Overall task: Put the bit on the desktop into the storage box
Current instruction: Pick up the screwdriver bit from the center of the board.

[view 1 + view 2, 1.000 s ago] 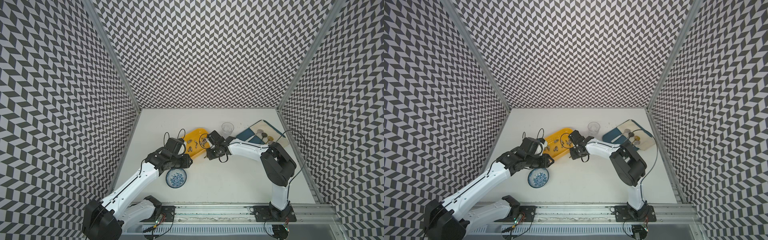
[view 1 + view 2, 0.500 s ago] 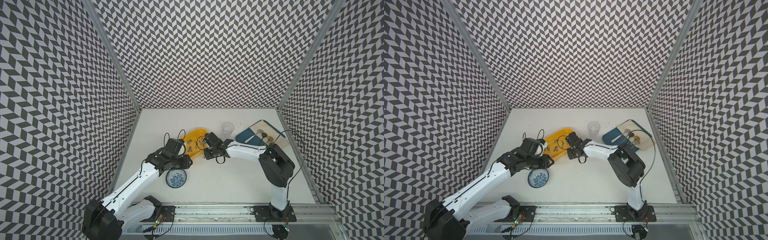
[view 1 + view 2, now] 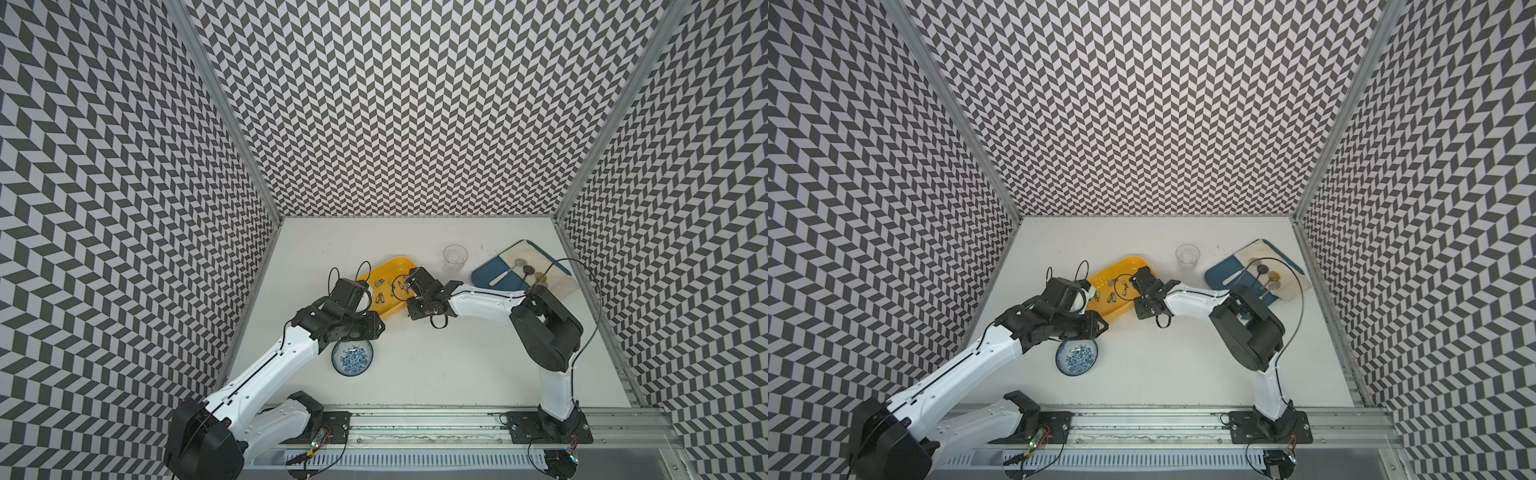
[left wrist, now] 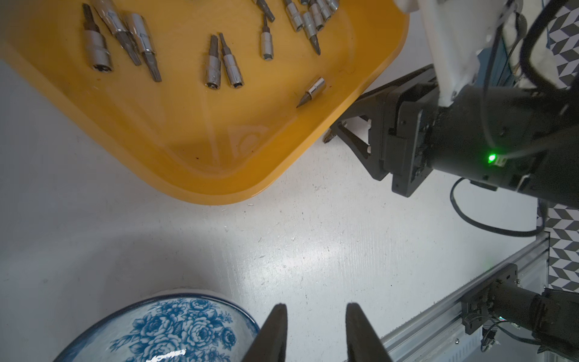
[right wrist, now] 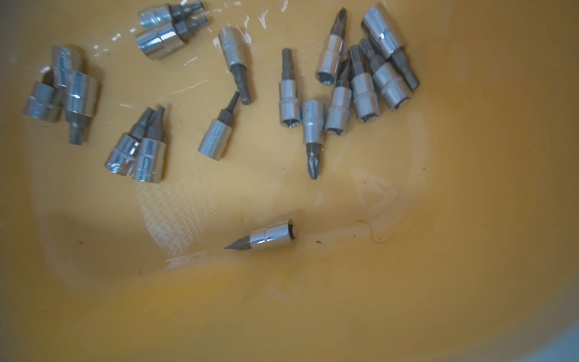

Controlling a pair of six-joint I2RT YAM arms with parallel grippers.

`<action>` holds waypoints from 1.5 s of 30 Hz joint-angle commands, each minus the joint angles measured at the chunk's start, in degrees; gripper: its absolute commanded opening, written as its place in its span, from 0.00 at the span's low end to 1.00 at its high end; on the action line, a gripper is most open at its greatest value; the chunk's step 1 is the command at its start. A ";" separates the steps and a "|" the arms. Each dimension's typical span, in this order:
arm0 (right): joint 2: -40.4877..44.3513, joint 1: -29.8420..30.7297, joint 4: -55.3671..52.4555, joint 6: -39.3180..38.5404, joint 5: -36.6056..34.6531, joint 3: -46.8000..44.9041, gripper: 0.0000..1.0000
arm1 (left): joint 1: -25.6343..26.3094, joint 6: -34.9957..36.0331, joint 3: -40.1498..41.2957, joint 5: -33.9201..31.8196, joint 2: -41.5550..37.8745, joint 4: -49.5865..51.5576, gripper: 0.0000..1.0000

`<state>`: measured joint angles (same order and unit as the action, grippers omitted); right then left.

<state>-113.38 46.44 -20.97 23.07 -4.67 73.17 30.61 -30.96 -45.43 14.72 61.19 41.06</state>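
Observation:
The yellow storage box (image 3: 397, 266) (image 3: 1129, 264) lies at the middle left of the white desktop (image 3: 436, 353). Several silver bits (image 5: 338, 94) lie in it, and one pointed bit (image 5: 272, 235) (image 4: 313, 89) lies apart near its rim. My right gripper (image 4: 336, 128) sits low against the box's outer wall with its jaws apart. A small bit tip (image 4: 327, 137) shows at its fingertips on the desktop. The right wrist view shows only the box's inside, and the fingers are hidden. My left gripper (image 4: 315, 310) hangs open and empty over bare desktop beside the bowl.
A blue-and-white patterned bowl (image 3: 352, 357) (image 4: 175, 326) stands just in front of the box, under the left arm. At the back right are a clear cup (image 3: 455, 255) and a dark-blue board (image 3: 498, 276) with spoons. A metal rail (image 3: 415, 419) runs along the front edge.
The right gripper has shifted a little to the left, closer to the storage box. The left arm has not moved.

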 commanded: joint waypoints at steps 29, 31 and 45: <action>1.59 1.29 -2.16 -2.11 -2.72 -4.26 0.33 | -0.33 -0.08 1.13 1.02 -1.16 -1.81 0.35; 1.50 1.29 -2.18 -2.23 -2.39 -4.26 0.29 | -0.32 -0.08 1.17 1.01 -1.16 -1.77 0.35; 0.90 0.67 -2.58 -2.53 -0.53 -4.17 0.07 | -0.38 -0.28 1.25 1.19 -1.51 -1.82 0.35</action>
<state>-110.91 47.13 -21.50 20.58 -7.07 69.06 30.59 -31.18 -44.62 15.35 60.69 40.27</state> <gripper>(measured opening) 0.114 0.351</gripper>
